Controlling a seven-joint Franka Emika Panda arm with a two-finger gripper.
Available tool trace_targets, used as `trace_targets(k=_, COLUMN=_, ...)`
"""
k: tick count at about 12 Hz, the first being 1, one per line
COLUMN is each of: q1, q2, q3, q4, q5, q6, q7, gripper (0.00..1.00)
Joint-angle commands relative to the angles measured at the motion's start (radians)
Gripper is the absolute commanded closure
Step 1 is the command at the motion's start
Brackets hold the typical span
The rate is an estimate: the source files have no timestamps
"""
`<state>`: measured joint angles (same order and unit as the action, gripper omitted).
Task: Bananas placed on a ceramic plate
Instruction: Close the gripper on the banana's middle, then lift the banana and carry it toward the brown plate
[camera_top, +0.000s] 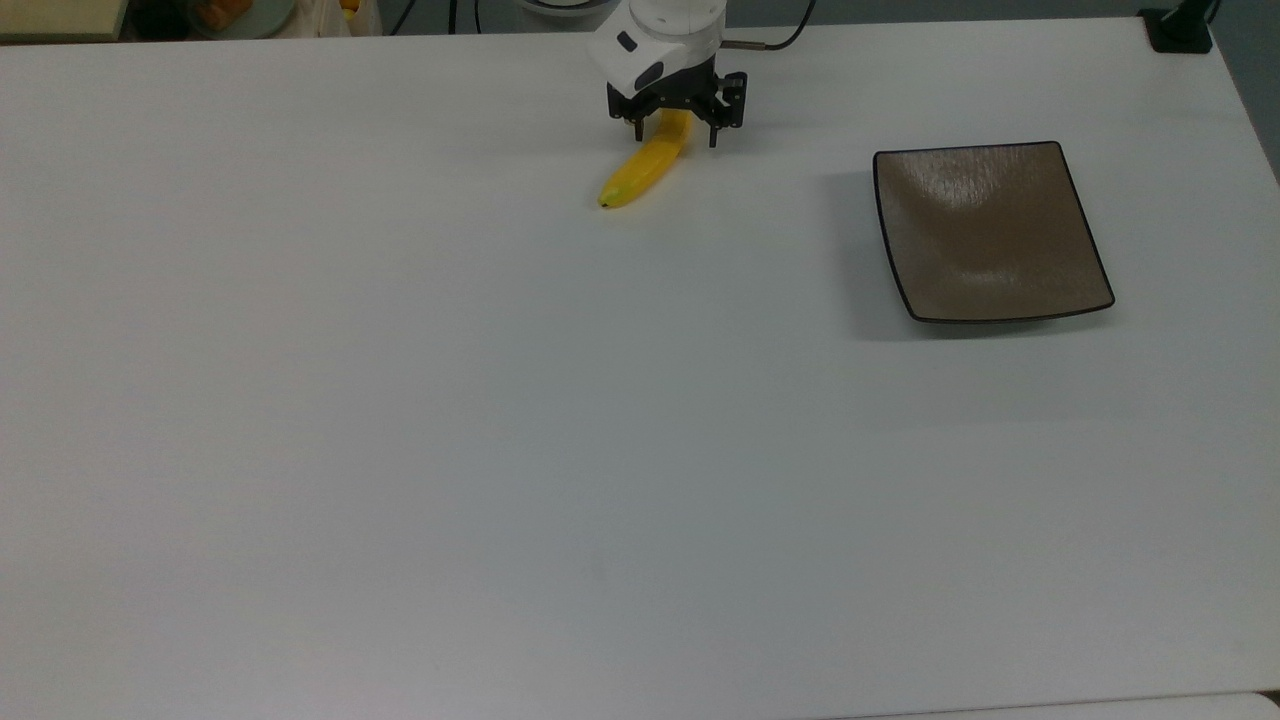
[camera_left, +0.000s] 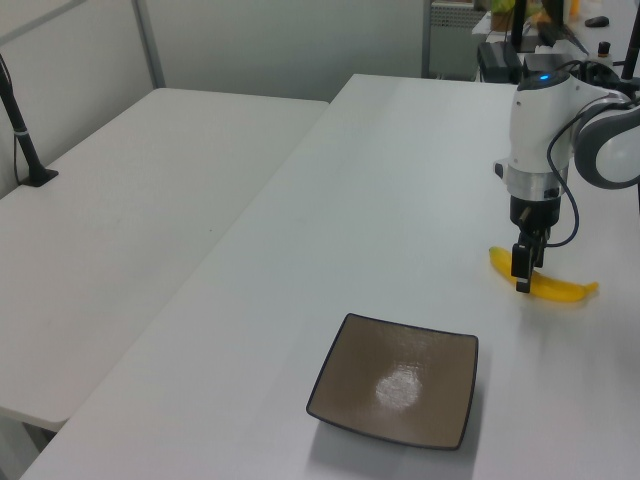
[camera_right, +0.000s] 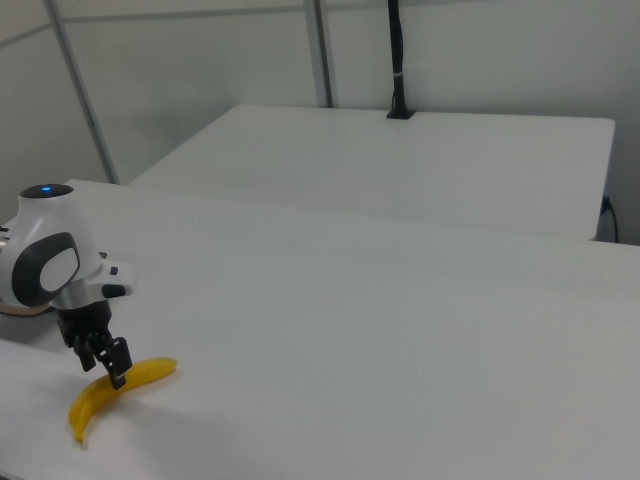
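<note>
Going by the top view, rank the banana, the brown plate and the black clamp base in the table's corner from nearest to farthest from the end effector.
1. The slender yellow banana, directly under the end effector, fingers open either side of it.
2. The square brown-grey ceramic plate, off to the top view's right.
3. The black clamp base, at the top view's far right corner of the white table.
</note>
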<state>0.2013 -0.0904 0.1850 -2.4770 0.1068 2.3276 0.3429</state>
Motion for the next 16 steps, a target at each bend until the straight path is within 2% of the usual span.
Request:
trace_targets(k=1, q1=-0.002, q2=0.011, q3=0.004, q4=-0.01, q5=-0.025, q6=0.035, q7=0.013, gripper=0.31)
trace_targets(k=4, q1=0.0, q2=0.017, q3=0.004, q4=-0.01, q5=-0.047, q6=0.035, q7=0.011, gripper=0.49)
trace_targets(k=5, q1=0.001, q2=0.018, q3=0.004, q4=-0.01, q5=-0.047, q6=0.033, q7=0.007, gripper=0.51)
trace_targets(k=7, q1=0.0, q2=0.023, q3=0.004, q4=-0.008, q5=-0.067, q6=0.033, q7=0.004, gripper=0.74)
trace_targets(k=8, q1=0.0, q2=0.021, q3=0.004, q4=-0.008, q5=-0.068, q6=0.032, q7=-0.001, gripper=0.83)
trace_targets(k=10, q1=-0.006, q2=0.018, q3=0.004, q4=0.01, q5=-0.073, q6=0.013, q7=-0.048, gripper=0.84)
trace_targets(k=11, q1=-0.008, q2=0.011, q3=0.004, q4=0.035, q5=-0.073, q6=-0.022, q7=-0.048, gripper=0.88)
trace_targets(k=16, q1=-0.031, q2=0.012, q3=0.002, q4=0.321, q5=-0.071, q6=-0.293, q7=-0.053, gripper=0.92)
